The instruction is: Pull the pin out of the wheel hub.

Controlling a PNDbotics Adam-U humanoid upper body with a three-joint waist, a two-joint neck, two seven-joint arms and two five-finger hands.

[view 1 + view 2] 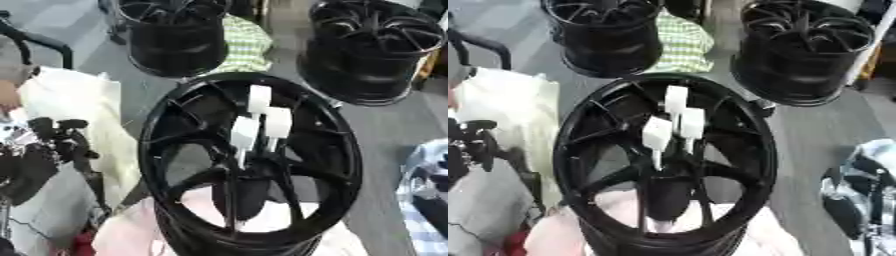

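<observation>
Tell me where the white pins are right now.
The three white block-topped pins stand clustered at the centre hub of the nearest black spoked wheel, mid-frame in both eye views, with two more black wheels beyond it.

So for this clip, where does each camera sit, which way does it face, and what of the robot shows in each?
Left eye view: in the head, looking down on the near wheel hub with white pins at its centre; the left hand shows dark at the left edge.
Right eye view: beside it in the head, same downward look; the right hand shows at the lower right.
Shared: the hub, the pins, two more black wheels behind, the grey floor. Neither hand touches the hub.
</observation>
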